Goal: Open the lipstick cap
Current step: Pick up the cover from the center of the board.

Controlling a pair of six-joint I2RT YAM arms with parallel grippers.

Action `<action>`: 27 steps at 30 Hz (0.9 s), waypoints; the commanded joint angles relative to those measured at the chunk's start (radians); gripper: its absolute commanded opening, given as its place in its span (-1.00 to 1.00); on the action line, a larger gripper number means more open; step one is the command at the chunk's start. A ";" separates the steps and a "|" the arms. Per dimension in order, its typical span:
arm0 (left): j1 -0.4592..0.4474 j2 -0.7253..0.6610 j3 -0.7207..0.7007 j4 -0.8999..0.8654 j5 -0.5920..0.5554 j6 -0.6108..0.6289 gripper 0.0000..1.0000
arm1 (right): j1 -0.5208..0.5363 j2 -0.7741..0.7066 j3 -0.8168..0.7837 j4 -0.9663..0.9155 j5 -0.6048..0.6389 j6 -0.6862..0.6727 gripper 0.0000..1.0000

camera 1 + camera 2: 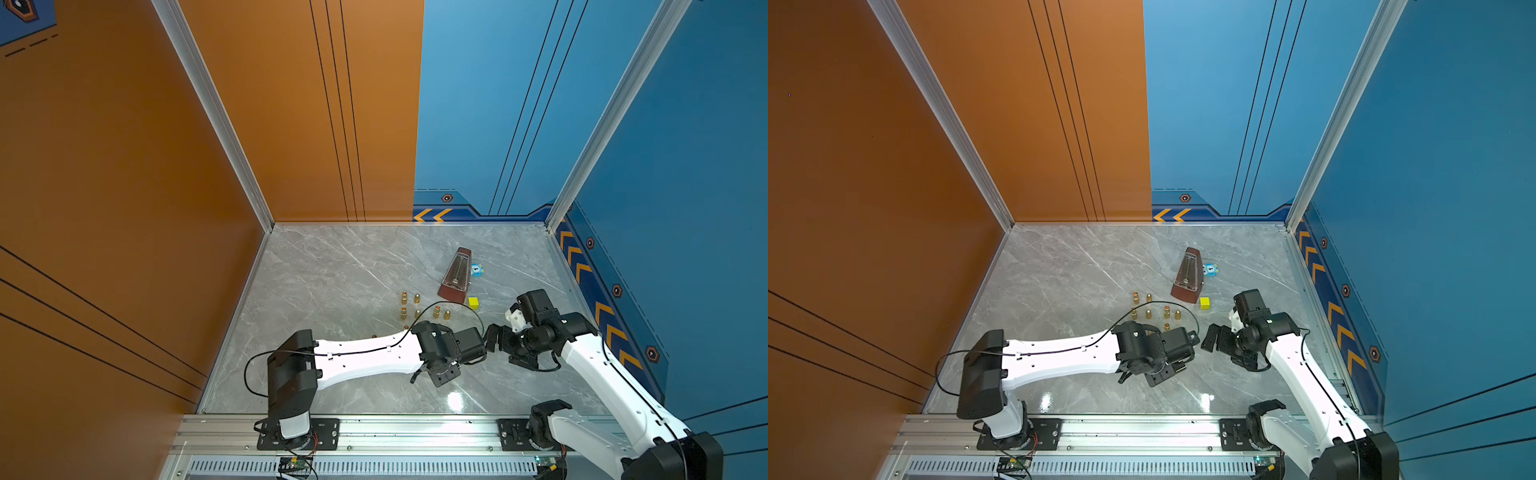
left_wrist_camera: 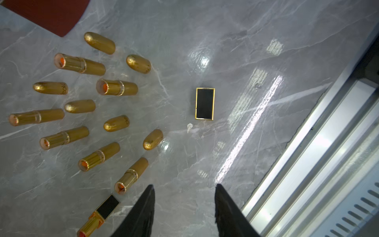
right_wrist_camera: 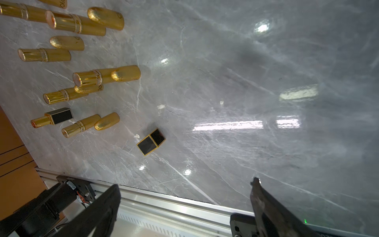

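Cap: black, gold-edged lipstick cap (image 2: 205, 103) is off, lying flat on the marble surface (image 2: 266, 41), alone.
Body: black lipstick body (image 2: 107, 206), gold tube bared, well apart from the cap, beside the gold lipsticks (image 2: 117, 87).
Left jaws: I see them partly parted, empty, touching nothing.
Right jaws: I see them spread wide, holding nothing.

Both top views hang high above the front, tilted down toward the back walls (image 1: 374, 124), far out, each taking in the whole marble tabletop (image 1: 332, 270) almost identically. Left wrist camera is in close, peering past the left gripper (image 2: 184, 184) at the black lipstick cap (image 2: 205, 103) and gold lipsticks (image 2: 80, 64). Right wrist camera, just as low, looks over the marble tabletop past the right gripper (image 3: 185, 181), sharing that cap and those lipsticks with it
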 commanded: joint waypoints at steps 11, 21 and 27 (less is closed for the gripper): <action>0.043 0.192 0.057 0.154 0.142 0.051 -0.13 | -0.048 -0.058 -0.045 -0.041 -0.031 0.022 0.95; 0.053 0.232 0.029 0.153 0.190 0.059 -0.18 | -0.061 -0.077 -0.046 -0.049 0.015 0.046 0.91; 0.050 0.236 0.016 0.152 0.153 0.063 -0.23 | -0.082 -0.104 -0.040 -0.056 0.041 0.060 0.87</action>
